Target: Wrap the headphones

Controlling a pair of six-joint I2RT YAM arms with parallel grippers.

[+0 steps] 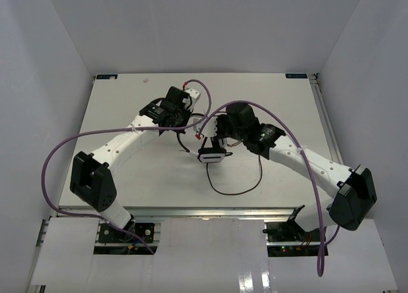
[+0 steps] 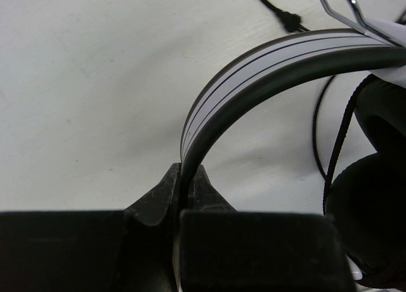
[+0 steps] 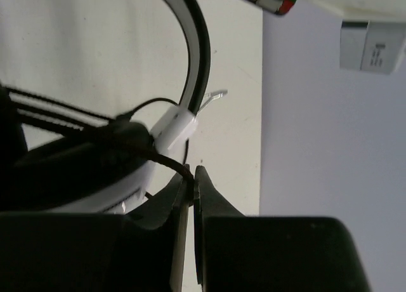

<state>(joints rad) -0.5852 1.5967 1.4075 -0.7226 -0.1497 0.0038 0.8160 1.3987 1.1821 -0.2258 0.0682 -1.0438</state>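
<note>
**Bench** point(image 1: 159, 178): flat white rectangular top, seen from above. **Blue corner marks** point(image 1: 105, 77), point(image 1: 296, 76): one short strip at each far corner of the bench. **Metal rail** point(image 1: 323, 121): runs along the bench's right edge, touching it. **Back wall** point(image 1: 204, 25), **left wall** point(image 1: 38, 83), **right wall** point(image 1: 376, 83): plain white panels enclosing the bench on three sides. **White sheets** point(image 1: 204, 255): cover the near edge below the bench. **Labelled white box** point(image 3: 373, 46): part of the left gripper, in front of the pale wall, print too small to read.
</note>
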